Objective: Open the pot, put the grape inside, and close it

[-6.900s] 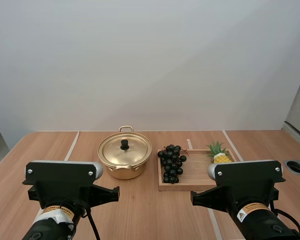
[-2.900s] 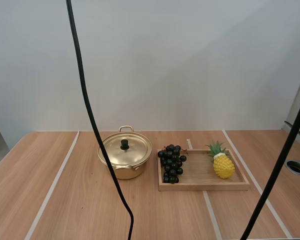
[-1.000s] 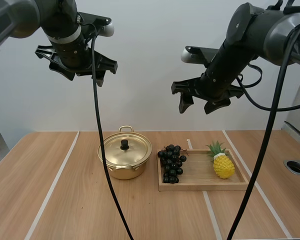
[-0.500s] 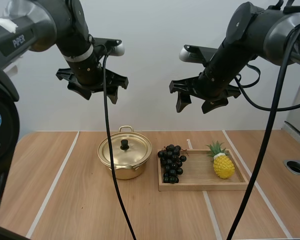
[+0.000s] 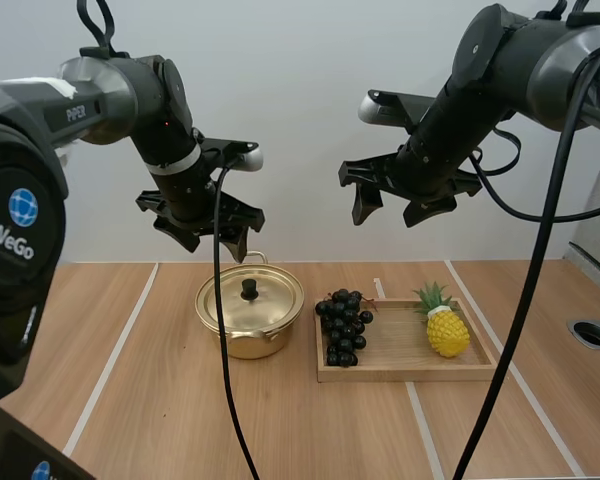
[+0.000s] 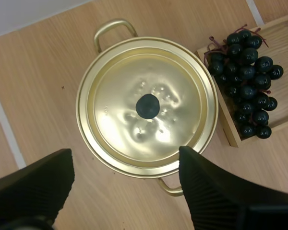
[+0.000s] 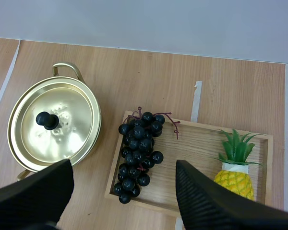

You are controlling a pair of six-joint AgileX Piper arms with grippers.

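A gold pot (image 5: 250, 318) with its lid (image 6: 120, 115) on and a black knob (image 5: 249, 289) stands on the wooden table. Right of it, a bunch of dark grapes (image 5: 344, 327) lies at the left end of a wooden tray (image 5: 410, 374). My left gripper (image 5: 215, 240) hangs open just above the pot; its wrist view looks straight down on the knob (image 6: 147, 106) between the spread fingers, with the grapes (image 6: 247, 88) beside the pot. My right gripper (image 5: 390, 215) is open high over the tray, above the grapes (image 7: 139, 155) and near the pot (image 7: 55, 122).
A yellow pineapple (image 5: 446, 325) with a green top lies at the right end of the tray (image 7: 197, 143). Pale tape lines (image 5: 110, 370) run across the table. A round hole (image 5: 592, 333) sits in the table's far right edge.
My left arm has come up and to the right, from low at the left to just above the pot. The right arm has also come up. Both grippers have opened.
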